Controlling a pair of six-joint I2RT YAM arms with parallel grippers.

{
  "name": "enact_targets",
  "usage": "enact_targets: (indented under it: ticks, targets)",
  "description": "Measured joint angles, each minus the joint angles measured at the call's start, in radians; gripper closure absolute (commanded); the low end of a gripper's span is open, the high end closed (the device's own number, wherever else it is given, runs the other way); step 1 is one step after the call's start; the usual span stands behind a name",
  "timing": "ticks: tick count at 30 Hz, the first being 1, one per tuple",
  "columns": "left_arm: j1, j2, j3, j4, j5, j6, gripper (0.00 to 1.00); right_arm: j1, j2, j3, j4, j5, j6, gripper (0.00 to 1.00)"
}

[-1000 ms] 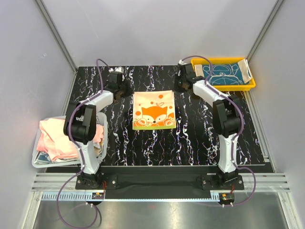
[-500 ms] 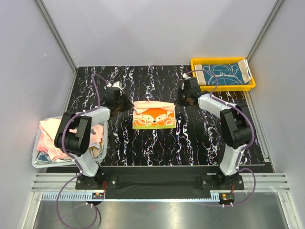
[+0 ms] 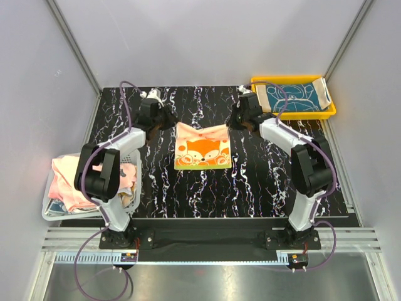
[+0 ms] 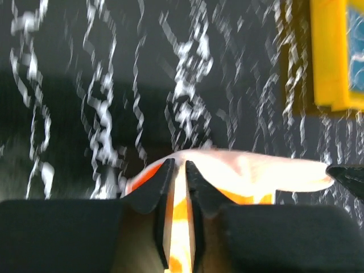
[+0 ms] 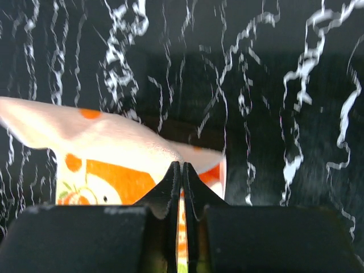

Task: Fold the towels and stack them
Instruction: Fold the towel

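we see fox towel [image 3: 200, 152] centre frame, upper edge spanning left-right between us | right gripper [image 5: 181, 165] pinching its corner | left gripper [image 4: 176, 165]: cannot tell

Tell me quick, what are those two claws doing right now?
Left gripper: nearly closed at the orange fox towel edge, cannot tell whether it is pinching it.
Right gripper: closed on the same towel.

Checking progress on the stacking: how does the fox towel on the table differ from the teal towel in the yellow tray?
The fox towel is orange and cream, on the black table, its far edge lifted; the teal towel lies flat in the yellow tray. Both are printed cloths.
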Motion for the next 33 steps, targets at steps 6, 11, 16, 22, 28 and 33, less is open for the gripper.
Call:
enact_targets:
  ticks: [6, 11, 16, 22, 28, 33]
  targets:
    - [0.000, 0.067, 0.096, -0.040, -0.016, 0.011, 0.59, 0.000, 0.093, 0.129, 0.005, 0.032, -0.023, 0.93]
    - [-0.005, 0.064, 0.095, -0.084, -0.021, 0.011, 0.74, -0.001, 0.192, 0.195, -0.003, 0.055, -0.042, 0.94]
    - [-0.040, 0.042, 0.066, -0.121, -0.047, 0.014, 0.80, -0.001, 0.229, 0.204, -0.027, 0.076, -0.061, 0.93]
    - [-0.106, 0.082, 0.066, -0.116, -0.072, -0.001, 0.82, -0.001, 0.229, 0.206, -0.026, 0.082, -0.070, 0.94]
    - [-0.108, 0.234, 0.085, -0.129, -0.122, -0.042, 0.82, -0.001, 0.217, 0.188, -0.018, 0.060, -0.070, 0.94]
    - [-0.101, 0.283, 0.153, -0.123, -0.142, -0.075, 0.81, -0.001, 0.175, 0.154, -0.021, 0.020, -0.074, 0.92]
